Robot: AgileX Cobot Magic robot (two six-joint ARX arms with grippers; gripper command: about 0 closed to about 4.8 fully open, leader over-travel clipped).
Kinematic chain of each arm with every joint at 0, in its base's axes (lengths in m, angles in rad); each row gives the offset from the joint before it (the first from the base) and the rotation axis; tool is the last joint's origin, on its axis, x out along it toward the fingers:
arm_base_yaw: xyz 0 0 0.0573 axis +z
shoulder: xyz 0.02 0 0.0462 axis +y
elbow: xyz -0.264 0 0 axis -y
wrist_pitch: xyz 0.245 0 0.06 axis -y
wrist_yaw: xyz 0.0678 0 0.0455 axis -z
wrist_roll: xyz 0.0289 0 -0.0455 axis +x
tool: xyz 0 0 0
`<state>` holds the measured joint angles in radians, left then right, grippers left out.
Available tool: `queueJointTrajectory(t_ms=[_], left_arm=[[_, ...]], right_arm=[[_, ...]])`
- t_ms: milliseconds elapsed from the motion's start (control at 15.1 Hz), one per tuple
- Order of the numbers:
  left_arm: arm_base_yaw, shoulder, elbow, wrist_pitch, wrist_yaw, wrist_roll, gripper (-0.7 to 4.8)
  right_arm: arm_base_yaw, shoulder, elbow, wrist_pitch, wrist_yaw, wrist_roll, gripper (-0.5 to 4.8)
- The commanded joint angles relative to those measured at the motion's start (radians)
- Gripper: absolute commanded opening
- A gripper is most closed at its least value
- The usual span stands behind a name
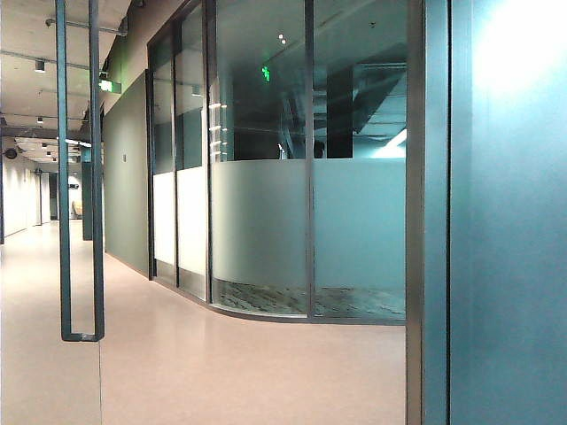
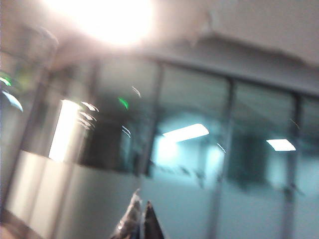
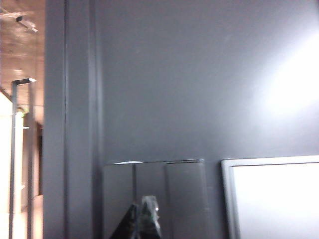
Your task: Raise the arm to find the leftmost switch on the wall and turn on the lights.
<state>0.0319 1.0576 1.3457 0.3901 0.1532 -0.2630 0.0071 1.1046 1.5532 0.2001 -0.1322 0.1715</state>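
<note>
- right pincer (image 3: 143,219) clenched, raised just before the grey wall's (image 3: 199,74) switch panel (image 3: 154,199), near its left rocker
- left pincer (image 2: 140,221) clenched, facing glass partition (image 2: 199,164)

A dark grey switch panel (image 3: 154,199) sits flush on the grey wall (image 3: 199,89), split by vertical seams into three rocker switches side by side. The leftmost switch (image 3: 118,201) lies next to the door frame. The right gripper (image 3: 142,219), fingertips together, points at the panel near the seam beside that switch. The left gripper (image 2: 139,221), blurred, is raised toward the glass partitions.
</note>
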Motion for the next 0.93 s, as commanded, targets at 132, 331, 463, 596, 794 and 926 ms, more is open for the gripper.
queueJointTrajectory(t_ms=[132,331,463,596,794,926], left_arm=[[-0.013,0.182,0.195,-0.14,0.476,-0.124,-0.05],[-0.082,0.268,0.287,-0.141,0.854,-0.389,-0.05],[-0.184,0.268,0.313,-0.138,0.926,-0.426,-0.05],[-0.258,0.268,0.356,-0.138,0.97,-0.427,-0.05],[-0.37,0.268,0.382,-0.137,0.882,-0.427,-0.05],[-0.38,0.269,0.382,-0.124,0.87,-0.426,-0.05]], right_arm=[[0.002,0.001,0.009,0.004,-0.018,0.013,-0.01],[0.002,0.001,0.009,-0.025,-0.105,0.016,-0.01],[0.002,0.001,0.009,-0.061,-0.137,0.016,-0.01],[0.002,0.002,0.009,-0.087,-0.168,0.017,-0.01],[0.003,0.008,0.009,-0.125,-0.203,0.02,-0.01],[0.022,0.027,0.009,-0.112,-0.207,0.063,-0.01]])
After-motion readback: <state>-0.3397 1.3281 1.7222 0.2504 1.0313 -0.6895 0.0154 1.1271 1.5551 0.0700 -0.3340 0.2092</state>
